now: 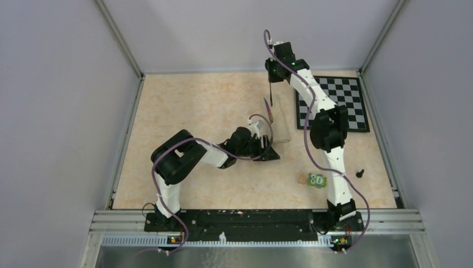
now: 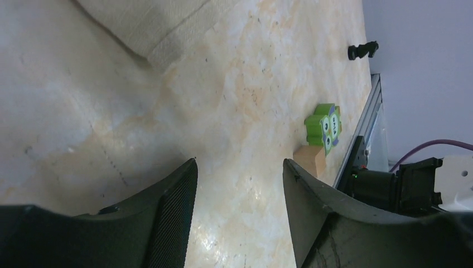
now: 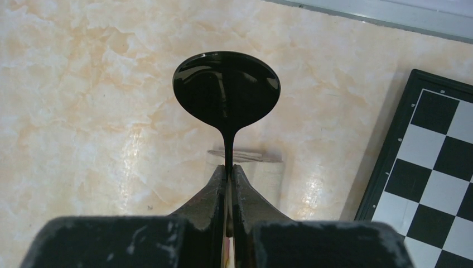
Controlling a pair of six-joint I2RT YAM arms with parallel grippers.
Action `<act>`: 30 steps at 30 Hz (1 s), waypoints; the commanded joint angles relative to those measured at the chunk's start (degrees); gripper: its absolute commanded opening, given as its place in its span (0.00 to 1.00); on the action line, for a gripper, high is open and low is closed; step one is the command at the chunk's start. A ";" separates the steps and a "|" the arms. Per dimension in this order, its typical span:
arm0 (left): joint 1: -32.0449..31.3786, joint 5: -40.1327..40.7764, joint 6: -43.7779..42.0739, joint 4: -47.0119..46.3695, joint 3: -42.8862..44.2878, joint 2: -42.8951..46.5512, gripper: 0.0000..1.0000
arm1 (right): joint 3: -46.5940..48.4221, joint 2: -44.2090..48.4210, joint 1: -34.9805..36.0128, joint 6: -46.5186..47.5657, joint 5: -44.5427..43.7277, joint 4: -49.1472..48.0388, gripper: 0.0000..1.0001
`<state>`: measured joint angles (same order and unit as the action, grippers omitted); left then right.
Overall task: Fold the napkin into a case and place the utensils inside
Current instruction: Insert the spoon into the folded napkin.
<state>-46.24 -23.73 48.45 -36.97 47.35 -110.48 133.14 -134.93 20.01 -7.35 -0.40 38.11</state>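
My right gripper (image 1: 271,78) is raised at the far middle of the table, shut on the thin handle of a black spoon (image 1: 271,94). In the right wrist view the spoon's bowl (image 3: 226,89) stands out past the closed gripper (image 3: 229,167). Below it lies the folded beige napkin case (image 3: 266,173), which in the top view is a pale narrow strip (image 1: 282,123). A thin purple-tinted utensil (image 1: 268,109) lies at the strip's left edge. My left gripper (image 1: 274,153) is low by the case's near end. It is open and empty over bare tabletop (image 2: 240,167), with a napkin corner (image 2: 150,28) ahead of it.
A black-and-white chessboard (image 1: 333,103) lies at the far right, beside the case (image 3: 429,162). A green block with white dots (image 1: 318,180) and a small wooden block (image 2: 311,159) sit near the right arm's base. A tiny black knob (image 1: 360,173) is further right.
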 commanded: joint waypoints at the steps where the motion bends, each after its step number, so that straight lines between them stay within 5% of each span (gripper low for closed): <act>1: -0.25 1.64 -2.46 -3.66 3.52 -1.75 0.63 | 4.57 -1.41 0.35 2.05 -0.97 6.23 0.00; 7: -0.26 2.30 -2.30 -7.67 3.36 -3.19 0.50 | 4.01 -1.65 1.57 1.37 -2.78 9.71 0.00; 30: 1.19 3.05 0.93 -7.05 7.30 -9.30 0.50 | -8.21 2.35 3.77 -2.84 -5.81 11.33 0.00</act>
<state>-45.87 -21.76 49.43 -44.01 53.52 -118.63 128.25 -137.25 22.52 -8.16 -4.97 49.01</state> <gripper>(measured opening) 0.496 0.009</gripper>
